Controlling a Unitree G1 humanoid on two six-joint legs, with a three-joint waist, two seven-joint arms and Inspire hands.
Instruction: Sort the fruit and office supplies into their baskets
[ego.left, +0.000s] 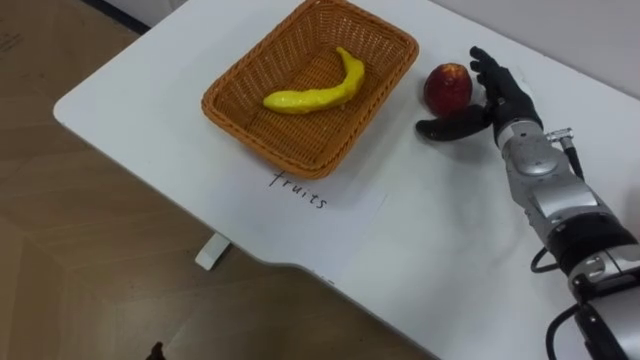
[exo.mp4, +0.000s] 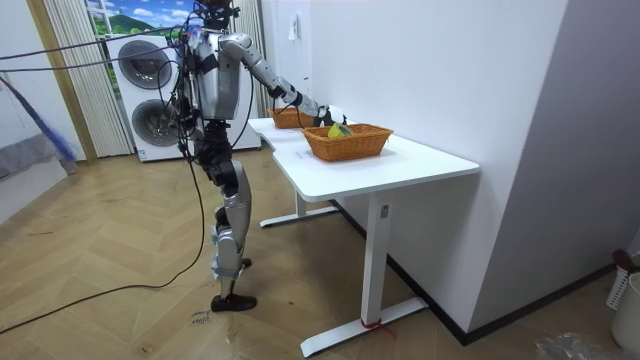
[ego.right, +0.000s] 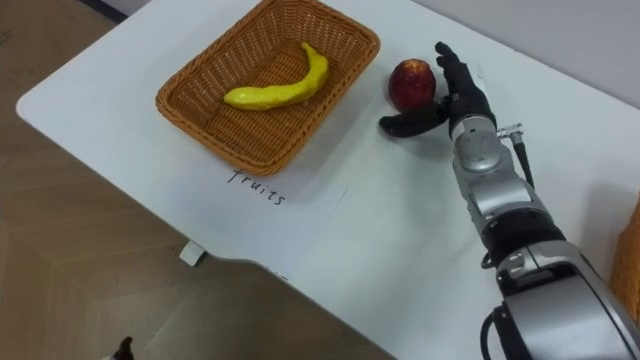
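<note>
You see the right hand (ego.left: 492, 103) held wide open beside the apple (ego.left: 448, 87), its straight fingers just to the right of the apple and its thumb stretched out in front of it, not closed on it. The apple stands on the white table (ego.left: 430, 260), just to the right of the wicker basket (ego.left: 258, 145). A banana (ego.left: 315, 95) lies inside this basket.

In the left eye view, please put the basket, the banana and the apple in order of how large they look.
1. wicker basket, clearly the largest
2. banana, lying inside it
3. red apple, the smallest, on the table next to the open right hand

All three sit about equally far from the camera, so the order is safe.
</note>
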